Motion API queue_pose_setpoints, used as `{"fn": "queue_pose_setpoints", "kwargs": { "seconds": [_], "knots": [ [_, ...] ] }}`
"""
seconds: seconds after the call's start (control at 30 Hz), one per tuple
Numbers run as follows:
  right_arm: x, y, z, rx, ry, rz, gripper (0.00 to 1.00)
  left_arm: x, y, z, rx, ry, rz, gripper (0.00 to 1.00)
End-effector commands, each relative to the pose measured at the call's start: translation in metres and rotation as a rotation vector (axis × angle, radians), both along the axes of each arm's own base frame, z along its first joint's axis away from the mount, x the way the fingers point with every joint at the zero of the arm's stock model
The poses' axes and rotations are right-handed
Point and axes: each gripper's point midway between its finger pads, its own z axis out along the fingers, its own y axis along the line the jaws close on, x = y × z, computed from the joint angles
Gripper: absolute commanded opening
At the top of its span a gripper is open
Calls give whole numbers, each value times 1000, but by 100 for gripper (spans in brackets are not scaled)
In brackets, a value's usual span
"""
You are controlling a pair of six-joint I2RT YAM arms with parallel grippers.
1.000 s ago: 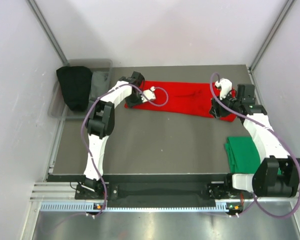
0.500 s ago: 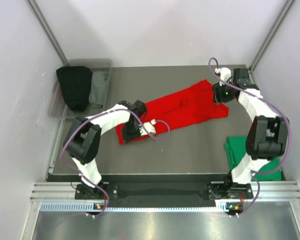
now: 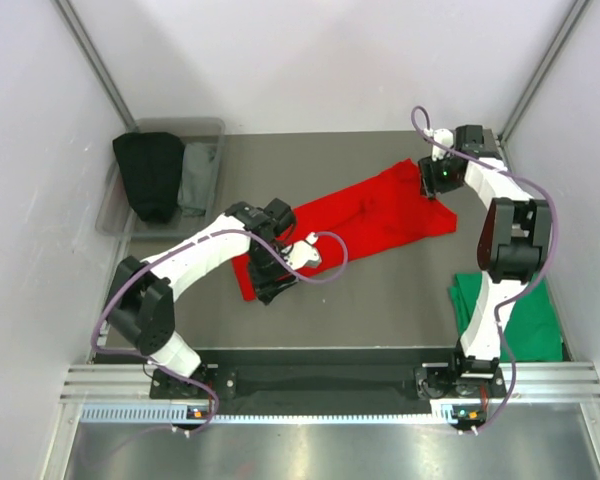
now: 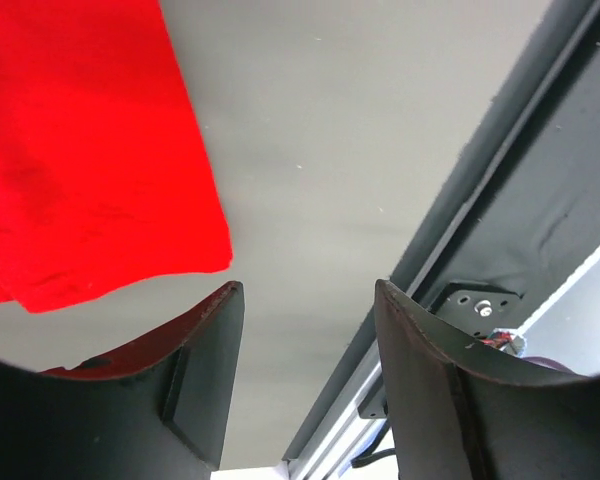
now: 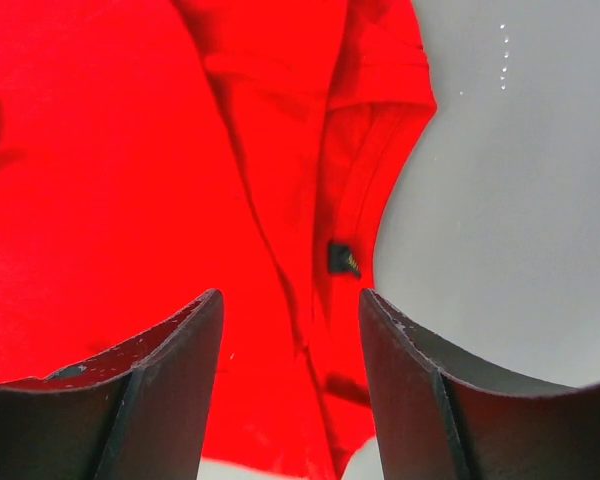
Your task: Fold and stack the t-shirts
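Red t-shirt (image 3: 355,222), now lying diagonally: left gripper (image 4: 305,290) just spread, near corner released; right gripper (image 5: 290,297) spread over neck label (image 5: 344,259), seemingly gripping nothing; folding still due.

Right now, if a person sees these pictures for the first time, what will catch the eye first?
The bright red t-shirt comes first, lying slanted across the dark table from near left to far right. The left gripper stands open just beside its near corner, and the right gripper is open over its far end, near the neck label. A green t-shirt lies at the table's near right edge.
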Motion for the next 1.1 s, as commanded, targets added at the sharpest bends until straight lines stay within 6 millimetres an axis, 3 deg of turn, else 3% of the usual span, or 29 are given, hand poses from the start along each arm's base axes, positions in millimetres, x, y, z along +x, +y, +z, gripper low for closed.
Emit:
{"fn": "queue_pose_setpoints", "kwargs": {
  "seconds": [0.0,0.17,0.43,0.5,0.53,0.57,0.67,0.77,0.9,1.0,1.07],
  "knots": [
    [9,-6,2,-5,7,-17,57,9,-2,-17,17,-14,39,60],
    [13,-10,-6,-22,27,-35,59,8,-13,-28,-21,18,56,59],
    [26,-19,-16,-56,62,-61,60,15,-26,-26,-67,16,64,59],
    [22,-18,-32,-53,125,-61,59,15,-27,-27,-68,17,65,59],
    [29,-19,-26,-53,115,-61,58,15,-27,-27,-67,14,67,59],
    [23,-18,-39,-49,168,-58,58,14,-26,-28,-69,15,68,59],
    [22,-16,-45,-46,204,-49,56,13,-26,-30,-69,14,71,59],
    [20,-18,-51,-55,226,-50,49,14,-28,-31,-76,16,76,58],
    [17,-18,-59,-59,254,-30,24,15,-32,-28,-89,17,84,58],
    [26,-21,-59,-107,225,-18,13,21,-28,-29,-63,-29,86,58],
    [42,-18,-51,-154,154,1,11,21,-23,-33,-36,-51,78,58]
  ]
}}
